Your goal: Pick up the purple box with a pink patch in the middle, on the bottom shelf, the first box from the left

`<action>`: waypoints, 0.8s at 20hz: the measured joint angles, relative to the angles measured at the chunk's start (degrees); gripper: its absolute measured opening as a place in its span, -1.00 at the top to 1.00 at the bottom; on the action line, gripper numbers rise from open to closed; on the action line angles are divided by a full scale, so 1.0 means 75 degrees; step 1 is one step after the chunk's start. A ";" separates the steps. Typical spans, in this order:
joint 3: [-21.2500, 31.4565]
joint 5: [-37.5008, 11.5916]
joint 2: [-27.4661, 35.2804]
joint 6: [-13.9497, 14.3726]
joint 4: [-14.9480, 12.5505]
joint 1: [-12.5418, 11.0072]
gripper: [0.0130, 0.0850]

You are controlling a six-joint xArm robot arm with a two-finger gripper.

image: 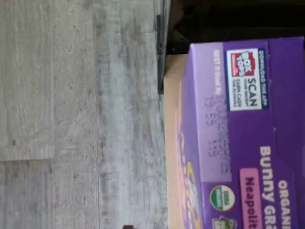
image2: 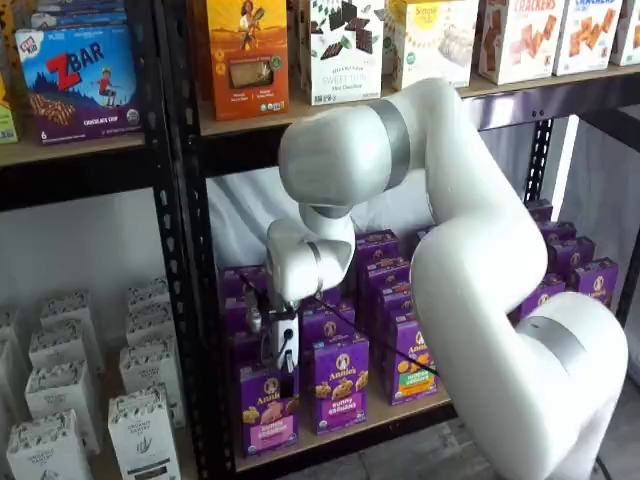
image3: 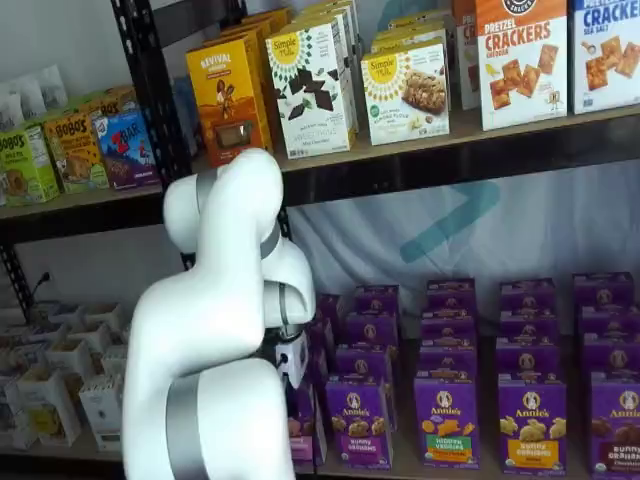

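A shop-like bay, or a mock-up of one; black perforated uprights [image2: 183,250] carry tan board shelves [image2: 340,425] stocked in rows with retail cartons; cracker boxes [image3: 520,60] and snack boxes [image2: 245,55] face front above, purple cartons [image3: 445,415] stand in ranks below, white cartons [image2: 140,430] fill the next bay; a white sheet [image3: 450,220] hangs behind; grey plank flooring [image: 76,114] lies beneath.

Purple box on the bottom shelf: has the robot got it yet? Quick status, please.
Gripper at the purple box, fingers side-on, grip unclear. Box upright on the bottom shelf, not lifted. Neighbouring purple carton close alongside.
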 joint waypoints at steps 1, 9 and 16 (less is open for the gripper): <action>-0.0013 -0.0062 0.0038 0.0008 -0.0005 0.0004 -1.00; -0.0141 -0.0371 0.0337 0.0045 -0.0017 0.0045 -1.00; -0.0166 -0.0448 0.0395 -0.0095 0.0127 0.0037 -0.56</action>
